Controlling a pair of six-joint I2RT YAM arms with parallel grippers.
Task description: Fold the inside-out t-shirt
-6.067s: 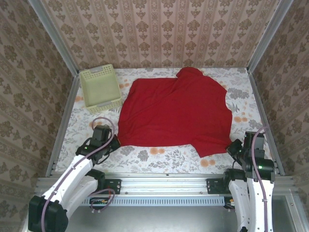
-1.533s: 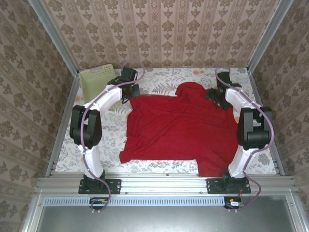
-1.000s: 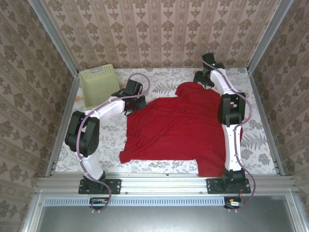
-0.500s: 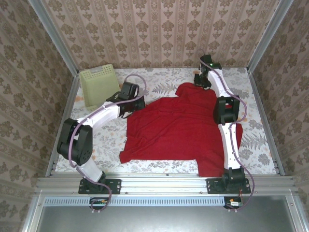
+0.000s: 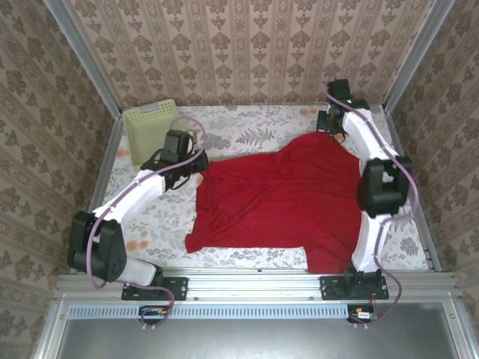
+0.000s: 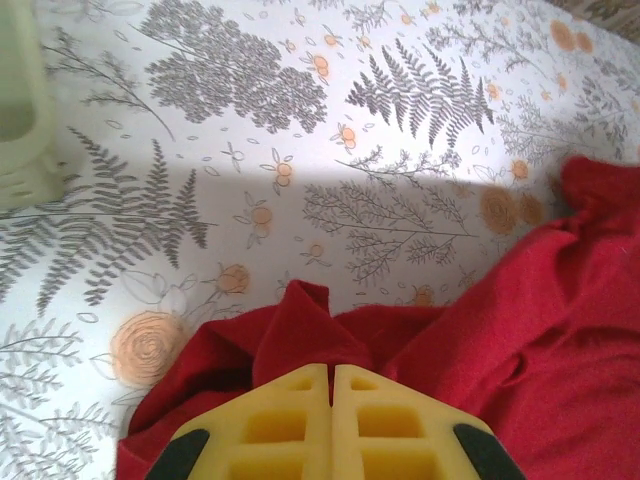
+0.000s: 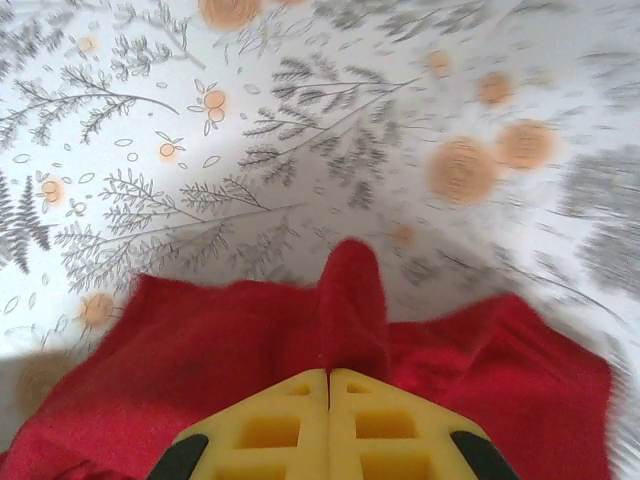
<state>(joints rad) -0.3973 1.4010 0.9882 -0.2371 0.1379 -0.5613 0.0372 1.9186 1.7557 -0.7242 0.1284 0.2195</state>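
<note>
Both arms are pulling farther apart than a moment ago, so the far edge of the red t-shirt (image 5: 277,198) is stretching wider on the counter (image 5: 247,131). From above, the left end effector (image 5: 199,167) is holding the far left corner near the basket (image 5: 152,129), and the right end effector (image 5: 330,132) is holding the far right corner. On the left wrist camera, yellow fingers (image 6: 285,425) are pinching a bump of red cloth. On the right wrist camera, they are squeezing a ridge of cloth too. I think they are holding both corners to get the t-shirt flat for folding.
</note>
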